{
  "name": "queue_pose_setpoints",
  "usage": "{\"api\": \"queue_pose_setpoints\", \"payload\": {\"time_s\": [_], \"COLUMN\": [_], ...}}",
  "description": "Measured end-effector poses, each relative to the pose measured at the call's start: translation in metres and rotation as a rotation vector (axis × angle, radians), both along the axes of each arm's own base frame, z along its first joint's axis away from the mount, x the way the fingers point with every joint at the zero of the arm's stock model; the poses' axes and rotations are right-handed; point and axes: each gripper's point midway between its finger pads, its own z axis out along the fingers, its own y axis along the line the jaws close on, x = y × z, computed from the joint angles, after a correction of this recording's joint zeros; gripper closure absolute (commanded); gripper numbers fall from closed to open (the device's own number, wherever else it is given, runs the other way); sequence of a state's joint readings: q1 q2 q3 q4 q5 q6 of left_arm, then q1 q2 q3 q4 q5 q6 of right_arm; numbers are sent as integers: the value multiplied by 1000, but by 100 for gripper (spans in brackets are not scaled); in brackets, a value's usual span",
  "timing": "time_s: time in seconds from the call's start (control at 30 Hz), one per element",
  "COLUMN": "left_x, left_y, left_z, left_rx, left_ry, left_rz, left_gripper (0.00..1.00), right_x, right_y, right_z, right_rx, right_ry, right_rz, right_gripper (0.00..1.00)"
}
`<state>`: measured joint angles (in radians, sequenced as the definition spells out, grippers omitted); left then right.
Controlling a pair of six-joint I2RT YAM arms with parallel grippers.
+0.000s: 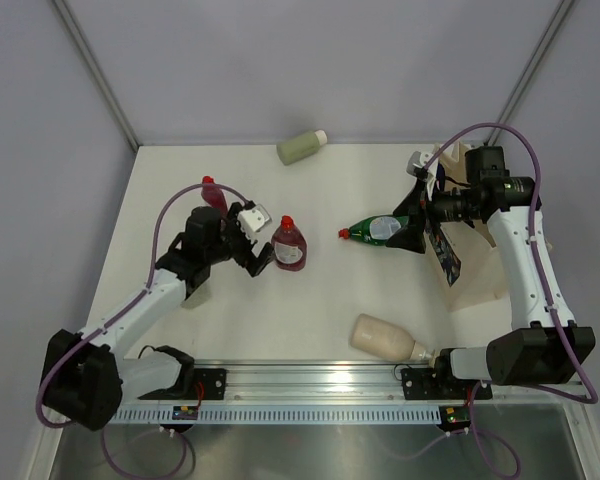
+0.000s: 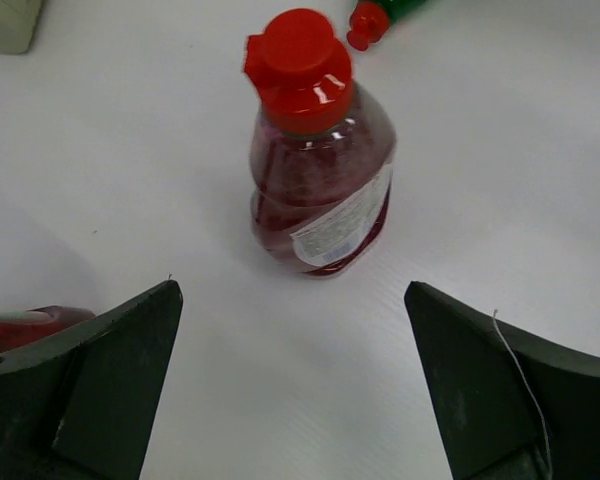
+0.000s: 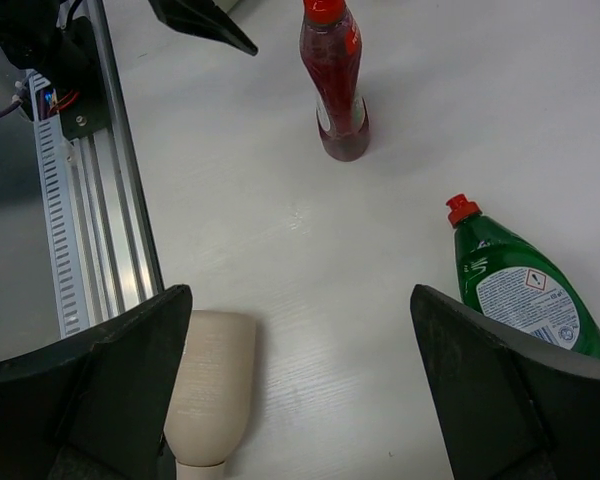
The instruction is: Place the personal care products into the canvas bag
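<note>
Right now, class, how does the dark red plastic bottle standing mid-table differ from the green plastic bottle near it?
The dark red plastic bottle stands upright; the green plastic bottle lies on its side. The red bottle is ahead of the left fingers; the green bottle is beside the right fingers. Both have red caps and pale labels.

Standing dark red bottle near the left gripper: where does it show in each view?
Top external: the standing dark red bottle is left of centre, just right of the left gripper.
Left wrist: upper centre, upright, beyond the open gripper.
Right wrist: top centre, upright.
Shared landmark: the green bottle's red cap, on the table close to it in all three views.
</note>
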<state>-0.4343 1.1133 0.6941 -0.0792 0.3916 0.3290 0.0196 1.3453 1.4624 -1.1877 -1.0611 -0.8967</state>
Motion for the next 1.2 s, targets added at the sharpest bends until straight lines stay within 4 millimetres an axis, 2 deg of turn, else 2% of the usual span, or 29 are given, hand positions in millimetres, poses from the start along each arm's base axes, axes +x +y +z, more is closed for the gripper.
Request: {"api": "queue_pose_setpoints", "payload": {"time_s": [0.13, 0.33, 0.43, 0.63, 0.73, 0.77, 0.83, 0.87, 0.9, 0.97, 1.0, 1.2], "left_x": [19, 34, 36, 45, 43, 42, 37, 37, 37, 38, 37, 36], "left_y": [8, -17, -25, -46, -60, -64, -70, -72, -72, -73, -73, -71], "left_z": [-7, -18, -23, -22, -26, -29, -33, -35, -35, -35, -34, -31], "left_rx": [23, 36, 34, 16, 17, 17, 13, 11, 9, 6, 7, -14], "left_ry": [-8, 11, 22, 14, 20, 27, 45, 52, 59, 66, 70, 122], "left_rz": [-73, -258, -310, -398, -438, -448, -471, -477, -482, -483, -483, -429], "left_gripper": [1, 2, 3, 11, 23, 34, 47, 56, 75, 95, 100, 100], "right_x": [-2, -2, -2, 0, 1, 1, 1, 1, 1, 0, -1, -1], "right_y": [1, 1, 2, 3, 3, 3, 3, 4, 4, 4, 4, 8], "right_z": [-2, -2, -2, -5, -6, -7, -7, -6, -7, -9, -11, -21], "right_rx": [1, 5, 8, 16, 18, 19, 21, 23, 25, 26, 27, 34], "right_ry": [-7, -25, -26, -10, 0, 2, 6, 6, 8, 18, 23, 70], "right_rz": [18, 33, 37, 41, 40, 40, 39, 40, 41, 41, 41, 52], "right_gripper": [1, 0, 1, 0, 1, 1, 0, 0, 1, 1, 1, 1]}}
